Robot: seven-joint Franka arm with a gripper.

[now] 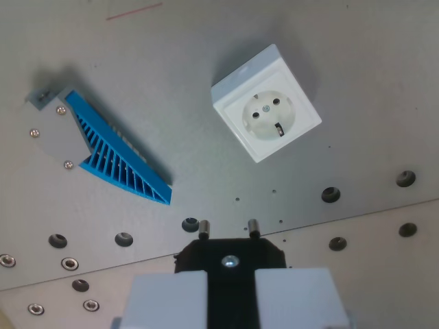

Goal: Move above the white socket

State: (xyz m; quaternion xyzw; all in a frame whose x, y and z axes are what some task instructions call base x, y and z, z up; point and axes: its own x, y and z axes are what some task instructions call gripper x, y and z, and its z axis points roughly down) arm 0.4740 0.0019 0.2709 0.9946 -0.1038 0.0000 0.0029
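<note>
The desk (171, 41) filled the wrist view, a grey metal surface with a seam running from lower left up toward the right edge, rows of round holes and a few screw heads along and below that seam, and a thin red line near the top edge.

The tool (230, 295) sat at the bottom centre of the view. Its two pale fingers (168, 298) were clamped on a black plug (230, 257), whose two metal pins (204, 227) pointed up the frame over the desk.

The blue and grey part (96, 140) lay flat on the desk toward the wrist view's left, a blue ribbed wedge fanning to a point at lower right, with a grey plate held by three screws on its left end.

The white socket (266, 103) lay on the desk in the upper right of centre, turned diagonally, face up with its round recess and two contact holes showing. It was well apart from the blue part and apart from the plug pins, up and slightly to the wrist view's right of them.
</note>
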